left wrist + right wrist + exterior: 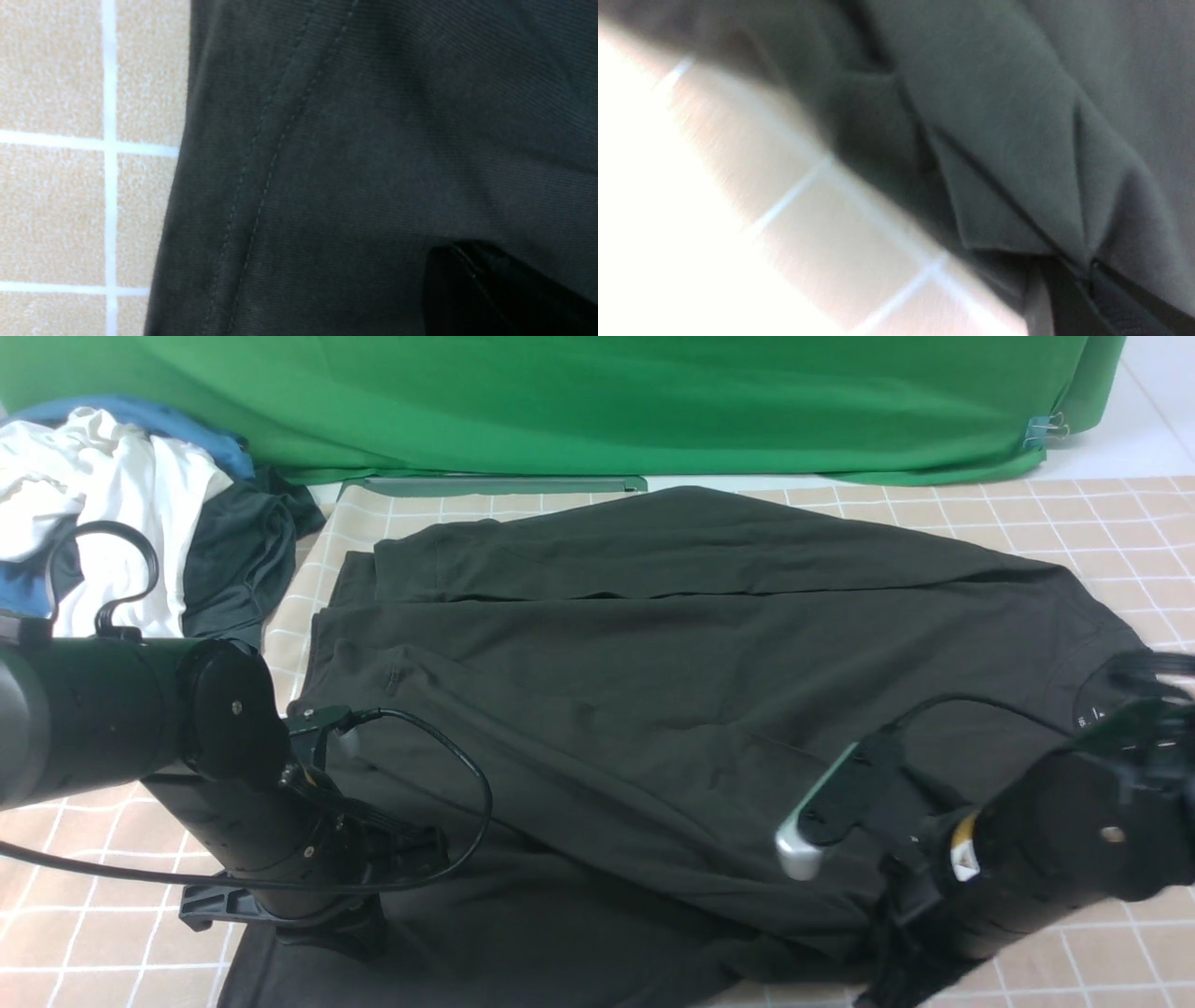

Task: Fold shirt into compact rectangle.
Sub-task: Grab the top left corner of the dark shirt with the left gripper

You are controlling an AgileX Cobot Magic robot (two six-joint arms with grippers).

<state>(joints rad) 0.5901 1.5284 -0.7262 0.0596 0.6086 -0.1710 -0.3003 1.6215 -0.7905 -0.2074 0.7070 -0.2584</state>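
The shirt [653, 691] lies spread across the checked counter [1074, 523], plain side up. Its collar points to the robot's right and its hem to the left. A long fold, probably a sleeve laid inward, runs along the shirt's far edge. Small white marks show inside the collar.

The left tool [327, 933] sits low at the shirt's near-left corner, on the hem. In the left wrist view a double-stitched hem runs beside the bare counter, and one black finger [490, 294] lies against the cloth. The tool is pressed together. Whether any cloth is caught in it I cannot tell, since the fabric there looks flat.

The right tool [887, 980] is at the shirt's near edge, on the collar side. The right wrist view is blurred, but creases in the cloth run together at the dark finger [1069, 298]. The tool is pinching a gather of the shirt just above the counter.

Beyond the shirt's far edge hangs a green backdrop [597, 401]. Off the shirt's far-left corner is a heap with a white garment [121, 495] and a dark garment [243, 560] touching it.
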